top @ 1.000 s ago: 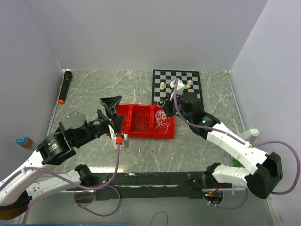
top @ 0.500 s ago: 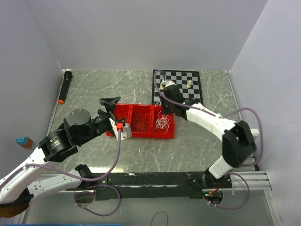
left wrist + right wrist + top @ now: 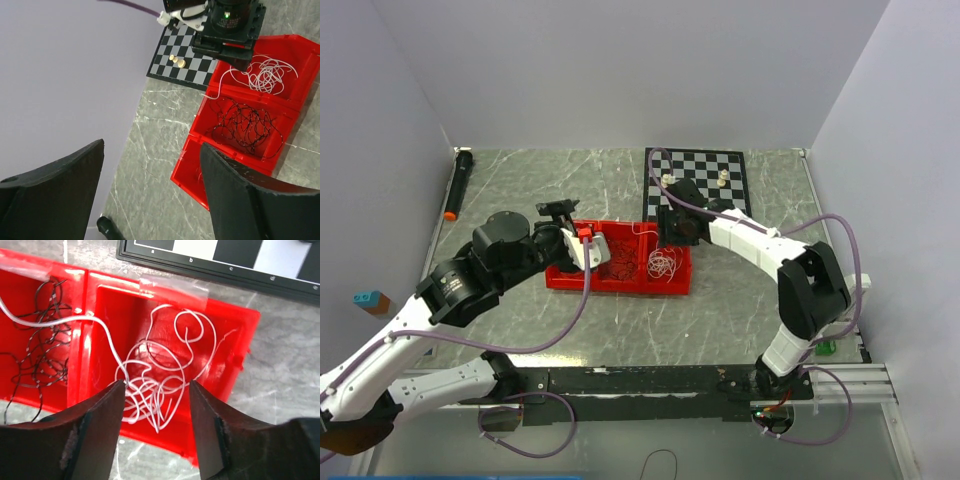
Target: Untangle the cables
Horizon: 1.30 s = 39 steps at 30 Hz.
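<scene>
The red tray (image 3: 672,287) has three compartments. A tangle of white cables (image 3: 160,375) fills the right one, and one white strand trails over the divider to the black cables (image 3: 35,340) in the middle one. My right gripper (image 3: 155,390) hangs open just above the white tangle, its left fingertip beside that strand, holding nothing. My left gripper (image 3: 152,150) is open and empty above the tray's left end (image 3: 192,175). From there the black cables (image 3: 245,125) and white cables (image 3: 267,75) lie beyond it. Red cables do not stand out against the tray.
A chessboard (image 3: 697,180) with a few pale pieces lies just behind the tray's right end. A black marker with an orange tip (image 3: 458,185) lies by the left wall. A small teal-and-brown block (image 3: 370,300) sits far left. Walls close in three sides.
The right gripper was shut and has opened over the white cables as its arm reached in over the tray. The left arm barely moved over the tray's left end.
</scene>
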### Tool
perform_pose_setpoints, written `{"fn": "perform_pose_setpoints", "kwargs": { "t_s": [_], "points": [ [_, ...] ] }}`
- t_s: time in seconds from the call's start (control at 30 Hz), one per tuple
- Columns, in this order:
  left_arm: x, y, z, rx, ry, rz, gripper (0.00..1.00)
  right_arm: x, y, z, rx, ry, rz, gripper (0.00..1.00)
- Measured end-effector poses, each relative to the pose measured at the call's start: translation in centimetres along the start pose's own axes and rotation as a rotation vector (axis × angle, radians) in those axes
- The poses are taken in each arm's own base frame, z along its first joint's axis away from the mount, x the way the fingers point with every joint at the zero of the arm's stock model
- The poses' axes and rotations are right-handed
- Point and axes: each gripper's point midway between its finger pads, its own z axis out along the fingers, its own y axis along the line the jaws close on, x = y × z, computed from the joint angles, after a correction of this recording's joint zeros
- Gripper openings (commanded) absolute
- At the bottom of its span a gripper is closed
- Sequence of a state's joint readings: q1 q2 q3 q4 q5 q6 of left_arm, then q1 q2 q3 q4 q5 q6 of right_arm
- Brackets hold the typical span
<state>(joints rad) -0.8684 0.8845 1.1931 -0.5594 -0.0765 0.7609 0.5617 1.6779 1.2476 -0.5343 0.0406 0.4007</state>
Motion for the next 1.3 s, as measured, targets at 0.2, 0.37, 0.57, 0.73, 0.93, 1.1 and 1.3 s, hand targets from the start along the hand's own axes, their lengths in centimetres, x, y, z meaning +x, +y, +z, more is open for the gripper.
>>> {"fn": "perform_pose_setpoints", "kwargs": {
  "t_s": [0.2,0.37,0.57,0.73,0.93,1.1,1.3],
  "points": [
    [0.1,0.0,0.3,0.004,0.006,0.000,0.80,-0.6,-0.6,-1.7,0.025,-0.039,0.006,0.45],
    [-0.3,0.3,0.5,0.000,0.002,0.001,0.79,-0.7,-0.6,-1.9,0.015,-0.054,0.020,0.41],
    [-0.8,0.8,0.3,-0.010,-0.008,0.002,0.79,-1.2,2.8,-3.9,-0.189,-0.104,0.048,0.52],
    [-0.8,0.8,0.3,-0.010,-0.008,0.004,0.80,-1.3,4.1,-2.5,-0.236,-0.094,0.074,0.50],
    [-0.7,1.0,0.3,-0.014,-0.004,0.010,0.80,-0.8,3.5,-0.2,-0.193,-0.075,0.103,0.25],
    [-0.6,1.1,0.3,-0.016,-0.002,0.027,0.80,-0.5,2.4,1.0,-0.132,-0.080,0.127,0.06],
    [-0.7,1.3,0.2,-0.021,-0.003,0.035,0.79,-0.3,1.0,2.0,-0.051,-0.084,0.142,0.00]
  ]
}}
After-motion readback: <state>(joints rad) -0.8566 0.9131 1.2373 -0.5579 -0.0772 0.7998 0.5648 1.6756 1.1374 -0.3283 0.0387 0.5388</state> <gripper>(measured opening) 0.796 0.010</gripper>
